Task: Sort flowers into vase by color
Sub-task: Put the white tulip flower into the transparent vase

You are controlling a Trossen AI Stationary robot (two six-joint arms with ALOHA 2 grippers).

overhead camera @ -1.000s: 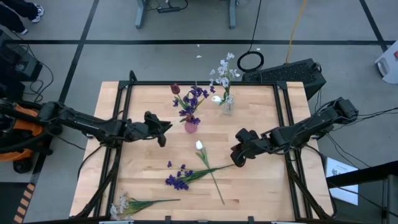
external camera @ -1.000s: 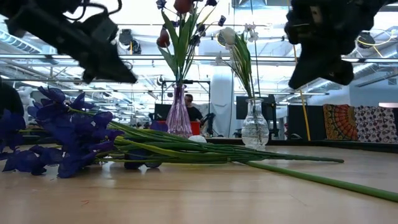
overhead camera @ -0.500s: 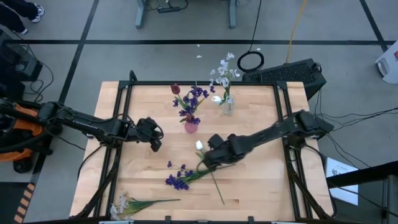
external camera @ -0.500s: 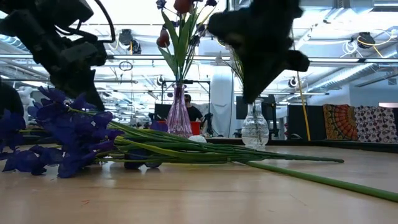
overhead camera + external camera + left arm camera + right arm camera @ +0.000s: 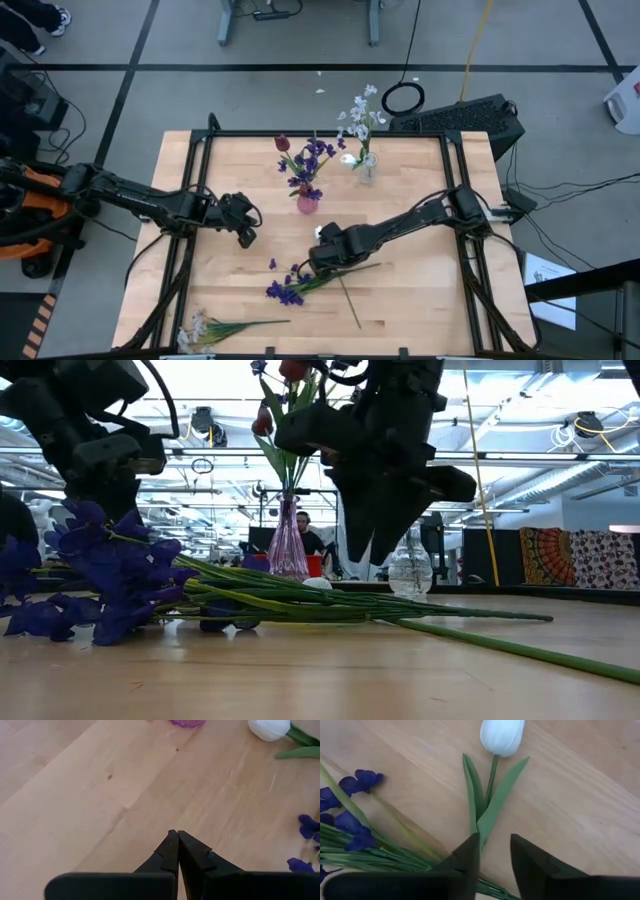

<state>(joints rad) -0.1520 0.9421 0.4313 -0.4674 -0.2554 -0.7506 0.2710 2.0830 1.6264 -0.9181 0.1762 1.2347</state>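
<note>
Step in hand, as I read it: R arm going for the white tulip (image 5: 502, 736) lying loose on the desk (image 5: 420, 300).

The right pincer (image 5: 494, 851) hangs low over the tulip's stem and leaves; its 2 fingers stand a little apart with nothing between them yet. The white head lies just ahead of the fingertips, the green leaves run back toward the gap, and the stem passes under the pincer. In the high view the right pincer (image 5: 322, 254) sits mid-desk, with the white head just beside it.

To the pincer's side: loose purple flowers (image 5: 347, 805), stems fanning under it and crossing the tulip's stem. They're close, so a sloppy close could catch 2 stems at once.

The left pincer (image 5: 177, 851) has its fingers pressed together, holding nothing, and waits above bare wood off to the L of the pink vase (image 5: 307, 203).

Already sorted: pink vase has red and purple blooms; the clear vase (image 5: 366, 172), beyond the right pincer toward the desk's far edge, holds white ones. A white spray (image 5: 205, 327) lies at the near edge, well apart from both pincers.

Next move, I'd say: drop a bit more, centre the fingers on the tulip stem alone, close, lift clear of the purple stems, then carry to the clear vase w/ the other whites.
</note>
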